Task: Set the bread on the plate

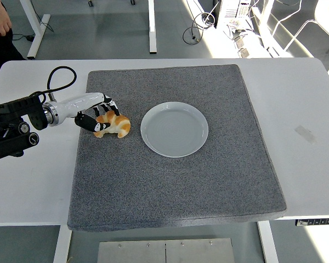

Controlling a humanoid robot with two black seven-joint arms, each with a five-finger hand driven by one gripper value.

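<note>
Head view of the work table. At the far upper left, a person's hand [0, 24] and dark clothing show beyond the white table [33, 186]. The left arm [13, 129] enters from the left edge, a black cable [57, 82] looping above its wrist. The left hand [93, 114] lies over the left part of the grey mat [175, 181], its fingers [86, 121] curled around the left end of the bread [113, 126]; dark fingertips press on the top and near side of the pastry, so the hand grips it. The bread, a golden croissant, sits on the mat with its right end free, just left of the plate [174, 129] and apart from it. The plate is pale, round and upright, near the mat's centre, with nothing on it. To the right, the mat extends to its right edge, beyond which bare white tabletop carries a small strip of tape [305, 133]. Table legs, cables and chairs stand on the floor past the table's far edge.
</note>
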